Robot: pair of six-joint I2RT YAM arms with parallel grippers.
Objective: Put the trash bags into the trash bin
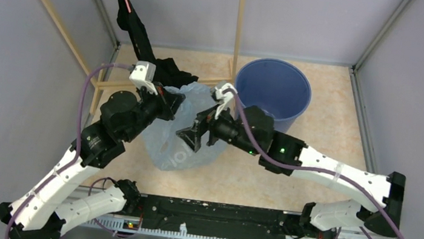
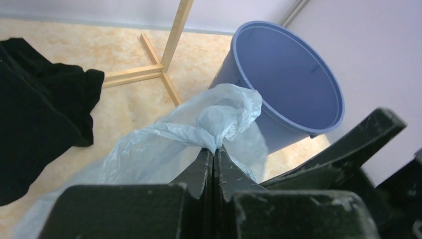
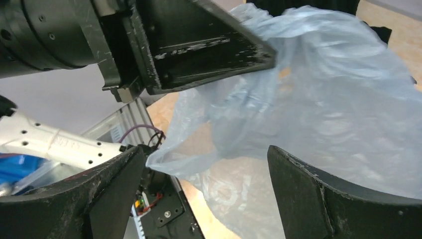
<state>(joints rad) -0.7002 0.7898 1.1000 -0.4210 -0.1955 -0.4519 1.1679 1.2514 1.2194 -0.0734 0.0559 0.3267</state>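
Observation:
A pale-blue, wrinkled trash bag hangs between the two arms, left of the big blue trash bin. My left gripper is shut on a bunched fold at the bag's top, and the bin stands just beyond it. My right gripper is wide open beside the bag. The film hangs in front of its fingers without being pinched. In the top view the left gripper is at the bag's upper edge and the right gripper is at its middle.
A black garment hangs from a wooden frame at the back left and drapes onto the floor. The frame's foot lies between the garment and the bin. Grey walls close in the sides.

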